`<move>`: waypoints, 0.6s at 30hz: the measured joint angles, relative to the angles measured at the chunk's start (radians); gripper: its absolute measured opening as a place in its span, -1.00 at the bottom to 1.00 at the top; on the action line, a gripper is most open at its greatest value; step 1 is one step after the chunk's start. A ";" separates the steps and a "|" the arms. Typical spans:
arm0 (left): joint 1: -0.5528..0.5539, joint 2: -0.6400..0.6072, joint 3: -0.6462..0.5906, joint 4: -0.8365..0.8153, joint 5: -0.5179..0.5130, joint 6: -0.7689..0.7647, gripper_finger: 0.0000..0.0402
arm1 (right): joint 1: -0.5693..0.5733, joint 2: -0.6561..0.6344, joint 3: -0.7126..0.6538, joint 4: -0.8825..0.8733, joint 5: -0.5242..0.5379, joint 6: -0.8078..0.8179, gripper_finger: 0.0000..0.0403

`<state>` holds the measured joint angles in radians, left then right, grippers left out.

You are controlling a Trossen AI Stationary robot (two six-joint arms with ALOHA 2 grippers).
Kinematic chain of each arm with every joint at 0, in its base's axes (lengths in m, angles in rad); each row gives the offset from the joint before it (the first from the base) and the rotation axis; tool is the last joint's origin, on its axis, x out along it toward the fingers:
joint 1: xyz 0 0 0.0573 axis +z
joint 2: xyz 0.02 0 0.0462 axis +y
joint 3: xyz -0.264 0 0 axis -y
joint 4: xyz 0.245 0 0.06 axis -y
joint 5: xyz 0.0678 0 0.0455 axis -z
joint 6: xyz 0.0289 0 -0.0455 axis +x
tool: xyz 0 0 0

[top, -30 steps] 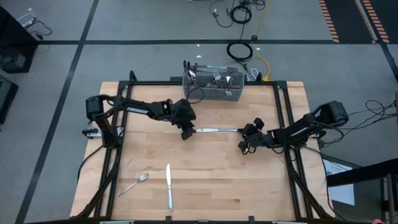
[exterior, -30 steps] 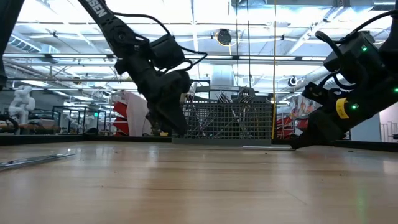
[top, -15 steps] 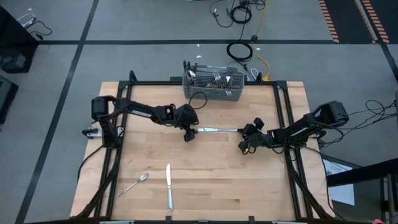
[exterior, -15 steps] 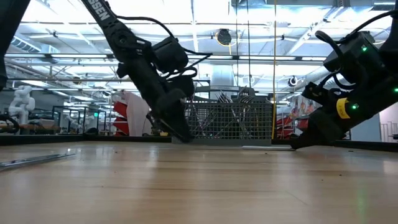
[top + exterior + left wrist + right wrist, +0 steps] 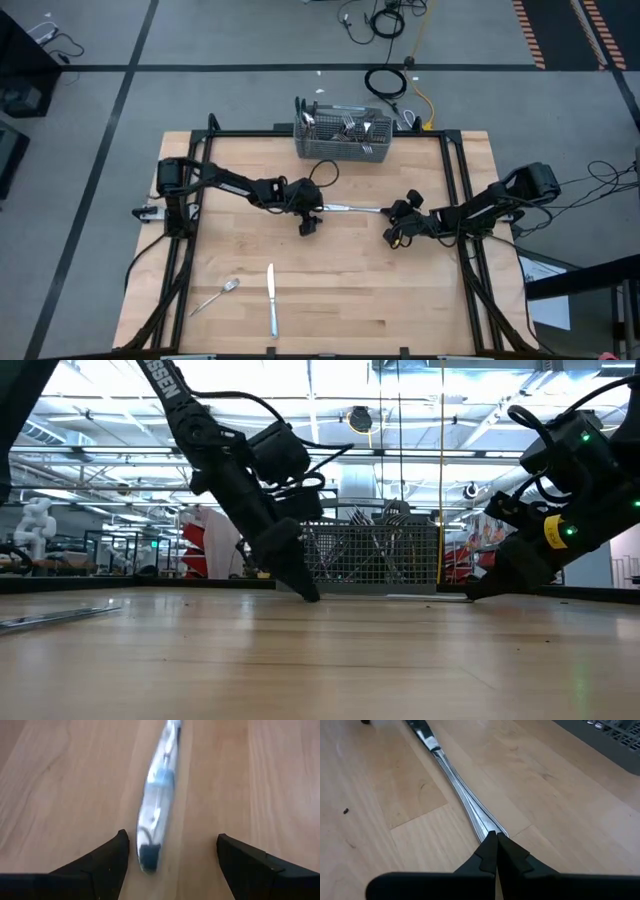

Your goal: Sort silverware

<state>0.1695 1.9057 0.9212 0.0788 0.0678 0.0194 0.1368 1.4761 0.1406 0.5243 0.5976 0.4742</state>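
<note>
On a wooden table (image 5: 340, 290), the left gripper (image 5: 310, 222) spreads its fingers wide around one end of a knife (image 5: 350, 209) lying flat mid-table, while the right gripper (image 5: 392, 232), fingers pressed together, touches the other end.

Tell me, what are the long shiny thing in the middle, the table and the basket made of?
The knife looks like polished metal: silver, mirror-bright, with glints along it. The table looks like pale wood, probably varnished: you can see grain lines and joined boards. The basket looks like grey plastic, likely moulded; you can see through its grid.
</note>
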 joint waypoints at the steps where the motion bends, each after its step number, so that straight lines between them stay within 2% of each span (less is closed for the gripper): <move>1: -0.001 0.018 0.001 0.021 -0.005 -0.002 0.48 | 0.000 0.000 0.000 0.001 -0.001 -0.003 -1.00; 6: -0.002 0.072 0.030 0.064 -0.028 -0.002 0.46 | 0.000 0.000 0.000 0.001 -0.003 -0.007 -1.00; 9: -0.003 0.089 0.051 0.053 -0.018 0.027 0.33 | 0.000 0.000 0.000 0.002 -0.003 -0.015 -1.00; 12: -0.013 0.112 0.055 0.060 -0.017 0.034 0.03 | 0.000 0.000 0.000 0.003 -0.003 -0.015 -1.00; 16: -0.016 0.139 0.058 0.078 -0.016 0.028 -0.55 | 0.000 0.000 0.000 0.003 -0.002 -0.016 -1.00; 18: -0.016 0.139 0.058 0.078 -0.016 0.028 -0.61 | 0.000 0.000 0.000 0.004 0.002 -0.016 -1.00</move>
<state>0.1539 2.0445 0.9791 0.1569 0.0516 0.0478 0.1364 1.4761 0.1406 0.5285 0.5996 0.4583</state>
